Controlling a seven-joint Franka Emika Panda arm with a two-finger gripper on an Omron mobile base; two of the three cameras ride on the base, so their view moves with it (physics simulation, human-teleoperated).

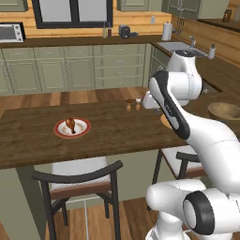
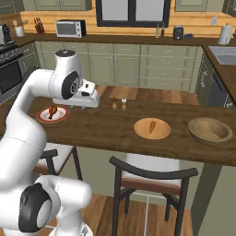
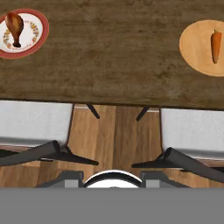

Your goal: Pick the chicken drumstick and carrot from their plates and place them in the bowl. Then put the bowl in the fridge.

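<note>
The chicken drumstick [image 1: 70, 124] [image 2: 53, 111] [image 3: 14, 26] lies on the white red-rimmed plate [image 1: 58, 129] [image 2: 44, 118] [image 3: 38, 30] at the table's left. To the right, the carrot [image 2: 151, 126] [image 3: 215, 46] rests on the flat tan plate [image 2: 161, 133] [image 3: 194, 48]. Further right stands the wooden bowl [image 1: 225, 112] [image 2: 209, 130], with nothing in it. My gripper [image 2: 84, 107] hangs well above the table between the two plates, pointing down, apart from both foods. Its fingertips are open and hold nothing. The fridge is out of view.
Salt and pepper shakers [image 1: 133, 105] [image 2: 118, 104] stand mid-table at the far side. Two dark-framed chairs [image 1: 79, 183] [image 2: 152, 177] are tucked under the table's near edge [image 3: 113, 103]. Cabinets and a counter with a sink [image 1: 176, 46] line the back.
</note>
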